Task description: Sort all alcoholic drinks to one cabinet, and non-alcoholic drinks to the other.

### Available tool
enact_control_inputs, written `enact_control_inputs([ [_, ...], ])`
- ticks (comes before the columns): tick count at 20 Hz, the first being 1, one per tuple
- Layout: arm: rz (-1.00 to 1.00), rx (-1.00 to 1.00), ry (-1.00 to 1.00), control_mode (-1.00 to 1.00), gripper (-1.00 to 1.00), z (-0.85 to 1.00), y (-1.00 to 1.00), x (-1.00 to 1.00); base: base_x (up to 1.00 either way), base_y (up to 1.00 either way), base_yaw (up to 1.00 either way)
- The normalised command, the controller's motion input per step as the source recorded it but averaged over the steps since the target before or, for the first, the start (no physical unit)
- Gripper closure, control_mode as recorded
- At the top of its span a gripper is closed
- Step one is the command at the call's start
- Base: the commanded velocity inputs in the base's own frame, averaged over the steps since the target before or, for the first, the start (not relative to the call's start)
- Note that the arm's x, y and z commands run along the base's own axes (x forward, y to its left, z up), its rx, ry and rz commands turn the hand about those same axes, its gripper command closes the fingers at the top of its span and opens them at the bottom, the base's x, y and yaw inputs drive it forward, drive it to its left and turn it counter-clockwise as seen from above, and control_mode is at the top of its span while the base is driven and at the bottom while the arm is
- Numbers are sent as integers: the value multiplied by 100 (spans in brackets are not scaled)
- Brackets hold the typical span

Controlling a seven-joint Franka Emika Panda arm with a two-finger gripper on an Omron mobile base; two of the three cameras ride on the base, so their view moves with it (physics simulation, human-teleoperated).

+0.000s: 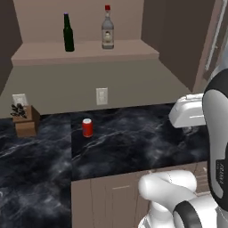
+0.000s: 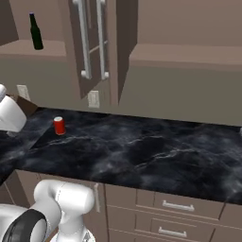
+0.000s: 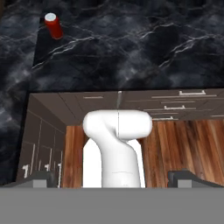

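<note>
Both alcoholic drinks, the slim dark green bottle (image 1: 68, 33) and the clear red-capped bottle (image 1: 107, 29), stood upright and well apart on the shelf (image 1: 84, 52) of the open left-hand cabinet, so that half of the sort looked finished. The red can (image 1: 87, 128) stood upright on the black marble tabletop (image 1: 133, 142), near the back wall and below the shelf, with nothing touching it. The end effector (image 3: 112, 179) was held high and back from the tabletop, looking down over it, its fingers (image 3: 43, 178) spread wide with nothing between them. The step in hand seemed to be the approach to the can. The next move would call for bringing the open fingers down around the can's sides, closing, then lifting it toward the other cabinet shelf (image 2: 189, 54) to the right.
</note>
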Motion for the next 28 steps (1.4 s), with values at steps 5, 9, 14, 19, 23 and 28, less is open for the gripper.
enact_control_inputs([
  [5, 0, 0, 0, 100, -100, 0, 0, 0, 56, 56, 0],
  [9, 0, 0, 0, 100, -100, 0, 0, 0, 66, 56, 0],
  [14, 0, 0, 0, 100, -100, 0, 0, 0, 60, 44, 0],
  [19, 0, 0, 0, -100, -100, 0, 14, 25, 17, 12, 0],
  [23, -1, 0, 0, -100, -100, 0, 36, 47, 0, 0, 0],
  [28, -10, 0, -9, -100, -100, -10, 40, 41, 0, 0, 0],
])
